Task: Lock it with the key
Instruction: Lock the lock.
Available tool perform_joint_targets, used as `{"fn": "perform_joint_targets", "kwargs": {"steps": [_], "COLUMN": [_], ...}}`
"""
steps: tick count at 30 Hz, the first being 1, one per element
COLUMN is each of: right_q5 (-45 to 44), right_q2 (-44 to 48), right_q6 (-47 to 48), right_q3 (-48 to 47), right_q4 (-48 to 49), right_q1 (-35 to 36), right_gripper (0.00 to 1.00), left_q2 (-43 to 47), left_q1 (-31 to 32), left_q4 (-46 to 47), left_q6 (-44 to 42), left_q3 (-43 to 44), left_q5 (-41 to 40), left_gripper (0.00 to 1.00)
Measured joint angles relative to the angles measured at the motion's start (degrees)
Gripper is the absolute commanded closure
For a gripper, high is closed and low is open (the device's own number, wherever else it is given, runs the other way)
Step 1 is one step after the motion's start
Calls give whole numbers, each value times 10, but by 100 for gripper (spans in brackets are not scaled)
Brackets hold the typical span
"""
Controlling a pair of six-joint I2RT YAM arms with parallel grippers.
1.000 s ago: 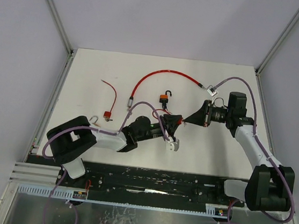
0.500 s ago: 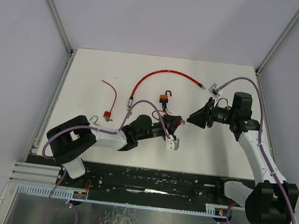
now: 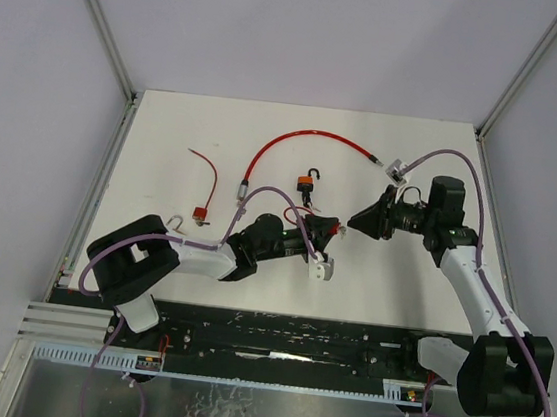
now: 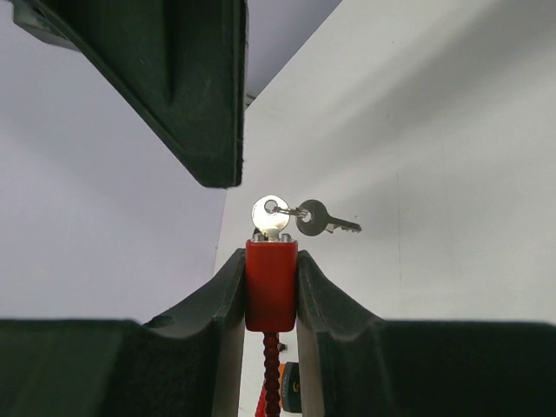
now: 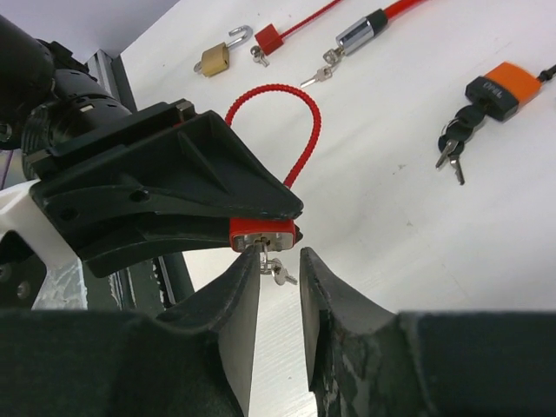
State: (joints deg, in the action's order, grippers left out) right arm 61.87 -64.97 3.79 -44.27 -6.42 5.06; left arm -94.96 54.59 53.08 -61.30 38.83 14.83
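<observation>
Left claw (image 3: 323, 228) is clamped on the red lock (image 4: 271, 287), roughly mid-worktop (image 3: 401, 283) and held up off the surface. The key (image 4: 270, 215) is seated in the lock's end, with a second key (image 4: 320, 220) hanging off its ring. Right claw (image 5: 278, 261) sits nose to nose with the lock, fingers apart either side of the key and not visibly pinching it; little slack there. Tight spots around the lock: orange padlock (image 3: 307, 183) just behind it, thick red cable (image 3: 297, 135) arcing further behind, brass padlock (image 3: 200, 216) well to its left past the left arm. Walls close the worktop at back and both sides, and the right arm's elbow runs near the right edge. The top view gives the layout but the key is too small to read. The left wrist view shows the grip and the seated key. The right wrist view shows the finger gap and the lock's thin red loop (image 5: 300, 122) curving back over the left claw.
</observation>
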Motion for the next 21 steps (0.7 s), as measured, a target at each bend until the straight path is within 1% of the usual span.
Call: {"fn": "perform_joint_targets", "kwargs": {"steps": [6,11,17,21], "right_q5": [-10,-10,-9,-7], "right_q2": [-29,-32,-40,-45], "right_q6": [-3,-4,-7,-11], "right_q3": [0,0,-1,-3], "right_q4": [-3,-6,-8,-12], "right_q1": [18,24,29,30], "right_gripper": [73,80,82,95], "left_q2": [0,0,0,0], "left_q1": [0,0,0,-1], "left_q4": [0,-2,-4,-5], "left_q6": [0,0,0,1], "left_q3": [0,0,0,0], "left_q5": [2,2,2,2], "left_gripper": [100,100,100,100]}}
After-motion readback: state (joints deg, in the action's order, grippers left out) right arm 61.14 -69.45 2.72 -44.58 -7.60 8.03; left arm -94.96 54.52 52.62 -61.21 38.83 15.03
